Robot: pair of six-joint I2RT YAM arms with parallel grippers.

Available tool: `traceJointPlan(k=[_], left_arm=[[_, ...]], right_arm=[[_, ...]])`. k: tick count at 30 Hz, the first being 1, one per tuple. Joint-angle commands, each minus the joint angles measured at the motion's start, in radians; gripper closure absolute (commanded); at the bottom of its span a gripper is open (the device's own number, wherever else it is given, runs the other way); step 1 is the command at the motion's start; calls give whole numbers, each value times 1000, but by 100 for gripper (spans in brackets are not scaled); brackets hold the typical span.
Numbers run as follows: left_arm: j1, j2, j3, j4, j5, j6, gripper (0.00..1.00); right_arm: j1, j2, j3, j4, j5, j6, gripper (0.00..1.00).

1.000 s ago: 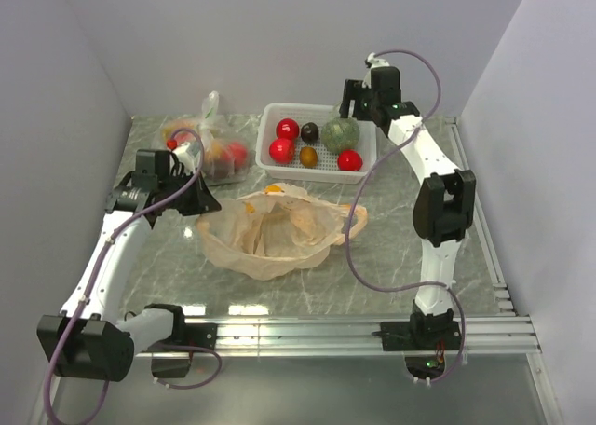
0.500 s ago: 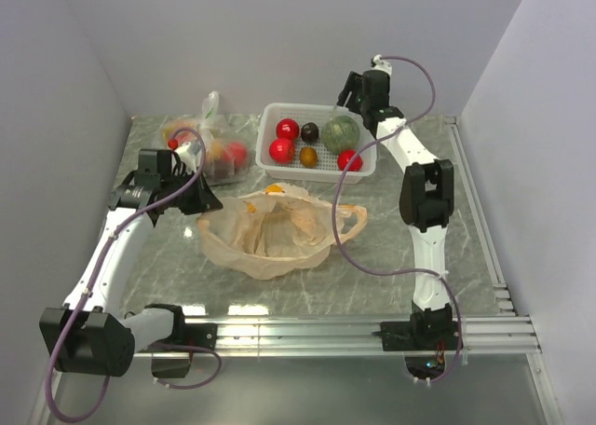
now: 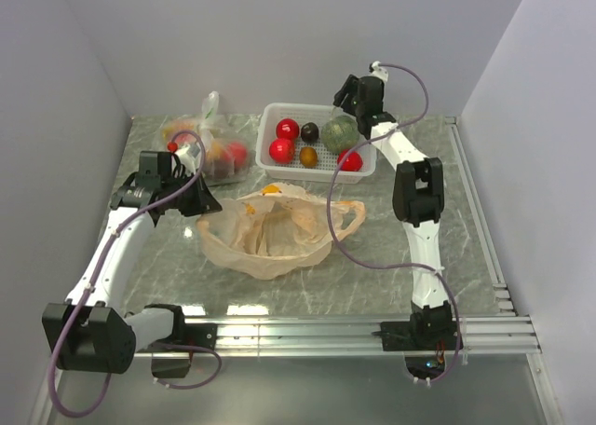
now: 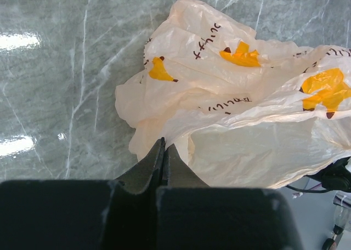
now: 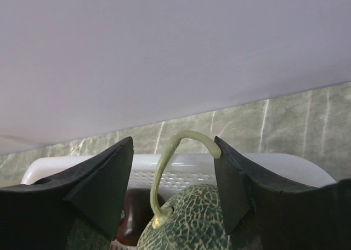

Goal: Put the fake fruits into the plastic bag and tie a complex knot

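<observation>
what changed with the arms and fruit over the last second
The right hand swung left, in over the basket; it now hangs open astride the stem of the green melon, nothing gripped yet. The left hand stays shut on the plastic bag; the fruits remain in the basket.

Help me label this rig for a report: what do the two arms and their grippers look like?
Both the left arm and the right arm have white links joined by bulky black joint housings. A purple-grey cable loops loosely along each. The left gripper and the right gripper have black, wedge-shaped fingers.
</observation>
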Motion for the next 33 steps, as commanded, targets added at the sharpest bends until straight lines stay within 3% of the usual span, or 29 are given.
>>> traceJointPlan(k=[1,9,12,18,19,23,33], left_arm=[[9,11,2,31,25,-10,100],[19,22,-2,28,34,-9,100],[20,27,-2,28,37,-9,100],[23,28,2,26,42,-9,100],[23,27,-2,28,41,-7,100],[25,16,-4,26,42,-3,100],[25,8,-2,46,65,-10,100]], right_arm=[[-1,30,47,73,-15,31,34],[4,82,75,121,-8,57,36],[2,102,98,133,-15,52,41],[2,108,109,170,-72,58,72],[4,102,106,171,-83,60,83],[1,25,46,194,-104,45,100],[-19,-252,-144,257,-251,32,100]])
